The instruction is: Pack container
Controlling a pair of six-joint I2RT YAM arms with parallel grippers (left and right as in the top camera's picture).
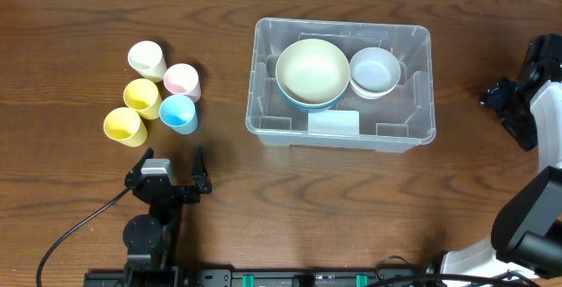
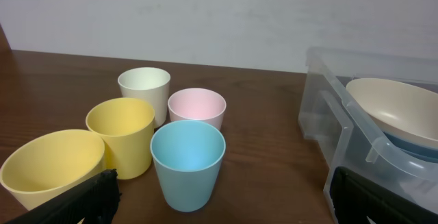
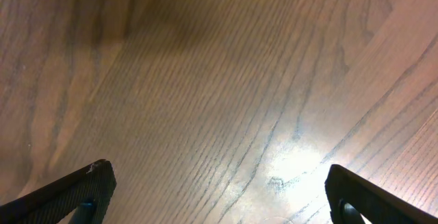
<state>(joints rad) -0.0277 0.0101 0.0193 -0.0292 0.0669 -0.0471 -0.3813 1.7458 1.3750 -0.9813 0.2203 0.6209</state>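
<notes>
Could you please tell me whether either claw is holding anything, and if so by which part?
Nothing is held: the left claw and the right claw both stand open and empty.

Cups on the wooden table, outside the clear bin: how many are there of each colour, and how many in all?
Cream round plastic cup: 1
Pink round plastic cup: 1
Yellow round plastic cups: 2
Blue round plastic cup: 1
Total: 5

Clear container (image 1: 268, 122), perhaps cream bowl (image 1: 312, 69)
</notes>
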